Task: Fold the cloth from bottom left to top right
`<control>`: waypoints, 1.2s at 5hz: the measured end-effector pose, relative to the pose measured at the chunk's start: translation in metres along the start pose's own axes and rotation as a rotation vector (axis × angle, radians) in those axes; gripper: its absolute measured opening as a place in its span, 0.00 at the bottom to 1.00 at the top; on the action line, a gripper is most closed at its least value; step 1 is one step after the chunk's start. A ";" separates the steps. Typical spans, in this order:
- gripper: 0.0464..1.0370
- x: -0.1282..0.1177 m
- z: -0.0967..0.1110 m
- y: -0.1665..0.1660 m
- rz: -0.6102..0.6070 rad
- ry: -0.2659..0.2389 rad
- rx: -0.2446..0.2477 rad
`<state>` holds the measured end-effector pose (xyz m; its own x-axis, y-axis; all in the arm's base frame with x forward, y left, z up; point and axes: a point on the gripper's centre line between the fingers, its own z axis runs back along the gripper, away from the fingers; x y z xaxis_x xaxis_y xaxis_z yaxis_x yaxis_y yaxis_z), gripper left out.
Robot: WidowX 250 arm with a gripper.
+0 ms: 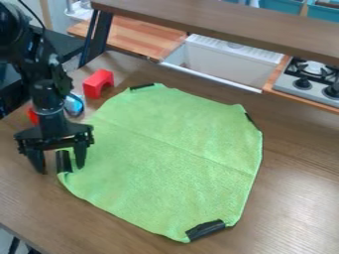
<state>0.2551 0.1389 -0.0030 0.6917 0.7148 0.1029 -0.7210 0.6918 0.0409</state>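
Camera view. Green cloth (165,163) lies spread over the bench (295,188), centre of frame, roughly flat, a faint crease running across its middle. Black tape at four corners. End effector (61,168) at left edge of frame, set wide, one finger to each side of the left corner's tape (63,161); whether it touches cannot be told.

Handling, my reading: light, soft, limp; nap probably grips itself, so little slip once pinched. Unlikely to break, but apt to ruck or drag along if pulled low. Taped patch looks the stiffest part and the best hold: close there, catch tape and cloth together, lift, then carry toward upper right. A shallow pinch might let the corner slide out.
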 end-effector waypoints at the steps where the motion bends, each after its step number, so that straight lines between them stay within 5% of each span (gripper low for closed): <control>1: 0.64 0.001 -0.002 -0.004 -0.012 -0.002 0.008; 2: 0.34 0.002 -0.001 -0.006 -0.017 0.010 0.001; 3: 0.13 -0.005 0.002 -0.004 -0.009 0.074 -0.008; 4: 0.03 0.000 0.018 -0.014 0.014 0.093 -0.039; 5: 0.02 0.003 0.038 -0.039 0.028 0.143 -0.078; 6: 0.02 0.007 0.056 -0.066 0.020 0.139 -0.094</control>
<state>0.3051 0.0922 0.0502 0.6809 0.7315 -0.0361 -0.7322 0.6790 -0.0531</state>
